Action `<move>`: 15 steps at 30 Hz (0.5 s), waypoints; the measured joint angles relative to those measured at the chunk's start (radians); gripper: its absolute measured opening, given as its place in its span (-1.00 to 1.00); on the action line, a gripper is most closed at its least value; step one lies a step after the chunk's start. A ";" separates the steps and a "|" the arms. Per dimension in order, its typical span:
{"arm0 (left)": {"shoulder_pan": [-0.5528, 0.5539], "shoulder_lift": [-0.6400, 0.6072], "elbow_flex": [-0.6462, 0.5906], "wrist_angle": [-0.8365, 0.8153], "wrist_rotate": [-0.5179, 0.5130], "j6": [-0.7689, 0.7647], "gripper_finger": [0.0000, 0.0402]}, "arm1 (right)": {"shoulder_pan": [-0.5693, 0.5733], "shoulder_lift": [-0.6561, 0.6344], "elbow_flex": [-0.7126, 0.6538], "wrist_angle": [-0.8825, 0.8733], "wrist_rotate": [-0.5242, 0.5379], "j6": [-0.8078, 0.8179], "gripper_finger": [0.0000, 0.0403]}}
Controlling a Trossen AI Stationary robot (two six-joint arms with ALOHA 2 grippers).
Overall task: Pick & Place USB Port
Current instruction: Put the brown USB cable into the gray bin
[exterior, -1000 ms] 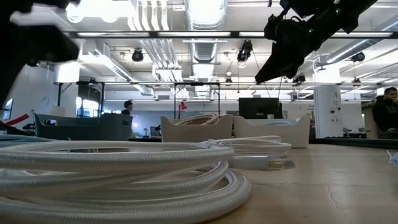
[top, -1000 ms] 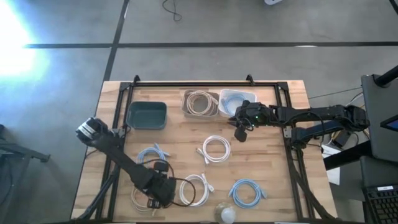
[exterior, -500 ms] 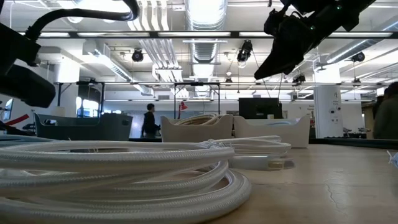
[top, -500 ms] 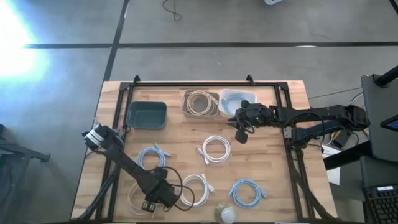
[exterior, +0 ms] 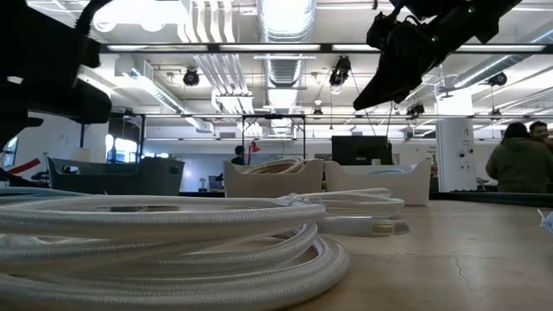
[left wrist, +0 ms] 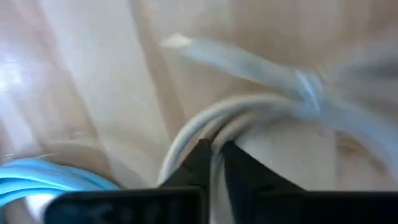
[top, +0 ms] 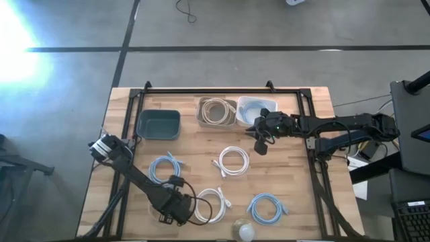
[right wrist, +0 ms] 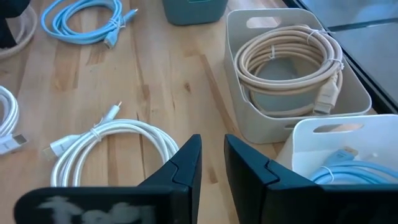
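Beige cable (top: 209, 204) lies near the worktop's (top: 295, 195) front edge, pinched by the left hand (top: 176, 210). Right hand (top: 261, 142) hovers beside the beige bin (top: 216, 111), fingers nearly pressed together, holding nothing.

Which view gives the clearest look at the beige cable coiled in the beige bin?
The right wrist view: the beige cable fills its beige bin, loops and plug plain. The high view shows it small from above. The low view catches only its top over the rim. The left wrist view misses it.
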 joint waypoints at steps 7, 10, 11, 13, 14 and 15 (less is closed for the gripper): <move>0.003 -0.010 0.024 0.006 -0.230 -0.019 -0.98 | 0.000 0.000 0.000 0.001 0.000 0.003 -0.66; 0.008 -0.019 0.057 -0.033 -0.336 -0.020 -0.98 | 0.000 0.000 0.000 0.002 0.000 0.006 -0.68; 0.010 -0.025 0.070 -0.054 -0.361 -0.025 -0.98 | 0.000 0.000 0.000 0.002 0.000 0.006 -0.69; 0.012 -0.030 0.094 -0.106 -0.407 -0.038 -0.99 | 0.000 0.000 0.000 0.002 0.000 0.007 -0.70; 0.013 -0.030 0.105 -0.134 -0.421 -0.042 -0.99 | 0.000 0.000 0.000 0.002 0.000 0.007 -0.71; 0.013 -0.030 0.115 -0.161 -0.433 -0.046 -0.99 | 0.000 0.000 0.000 0.002 0.000 0.007 -0.71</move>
